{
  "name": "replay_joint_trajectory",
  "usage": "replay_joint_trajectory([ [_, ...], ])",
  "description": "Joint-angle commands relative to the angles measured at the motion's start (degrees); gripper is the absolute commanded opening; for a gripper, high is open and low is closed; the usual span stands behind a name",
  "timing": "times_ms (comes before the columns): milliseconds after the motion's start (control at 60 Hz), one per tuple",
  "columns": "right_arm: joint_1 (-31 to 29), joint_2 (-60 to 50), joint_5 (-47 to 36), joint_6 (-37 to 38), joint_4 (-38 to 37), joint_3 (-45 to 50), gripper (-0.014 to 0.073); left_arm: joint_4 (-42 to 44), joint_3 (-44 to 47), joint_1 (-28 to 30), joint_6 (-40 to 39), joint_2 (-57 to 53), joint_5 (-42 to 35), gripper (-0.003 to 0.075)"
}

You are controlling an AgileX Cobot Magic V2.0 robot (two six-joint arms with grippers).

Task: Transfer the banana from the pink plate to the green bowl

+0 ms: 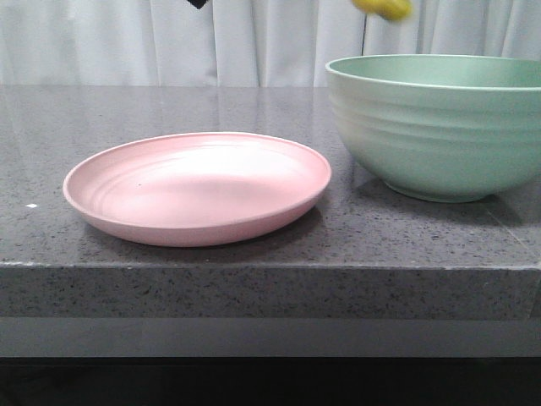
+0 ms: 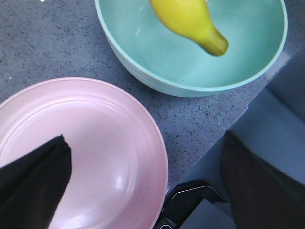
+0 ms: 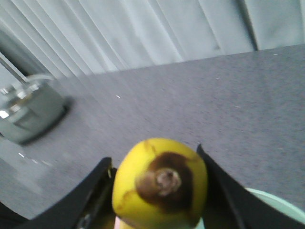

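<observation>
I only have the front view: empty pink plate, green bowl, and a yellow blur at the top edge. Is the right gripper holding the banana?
Observer: Yes. The right wrist view shows the right gripper with a finger on each side of the banana.
Operator: Is it over the bowl?
Observer: The left wrist view shows the banana hanging above the green bowl, inside its rim and clear of the bottom.
Operator: Anything in the bowl?
Observer: No, what shows of its inside is bare.
Operator: And the left gripper?
Observer: The left gripper is above the pink plate, holding nothing.
</observation>
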Motion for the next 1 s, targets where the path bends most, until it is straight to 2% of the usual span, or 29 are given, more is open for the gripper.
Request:
replay_joint_trajectory([
  [0, -0.53, -1.47, 0.1, -2.22, -7.72, -2.87, 0.0162, -0.62, -1.81, -0.52, -0.3, -1.99, -2.92, 0.0619],
  [200, 1.98, 1.18, -0.73, -2.22, -20.42, -2.91, 0.0165, -0.62, -1.81, -0.52, -0.3, -1.99, -2.92, 0.0619],
  [283, 3.3, 2.93, -1.1, -2.22, -23.48, -2.91, 0.0165, -0.62, -1.81, -0.52, -0.3, -1.99, -2.92, 0.0619],
  [400, 4.49, 4.76, -1.96, -2.22, -23.84, -2.91, 0.0188, -0.62, -1.81, -0.52, -0.3, -1.99, -2.92, 0.0619],
  [617, 4.87, 6.15, -3.55, -2.17, -23.84, -2.91, 0.0382, -0.62, -1.81, -0.52, -0.3, -1.99, -2.92, 0.0619],
  [750, 4.87, 6.15, -5.04, -2.17, -23.67, -2.93, 0.0467, -0.62, -1.81, -0.52, -0.3, -1.99, -2.92, 0.0619],
  [983, 4.87, 6.15, -6.17, -2.12, -22.64, -3.06, 0.049, -0.62, -1.81, -0.52, -0.3, -1.99, -2.92, 0.0619],
])
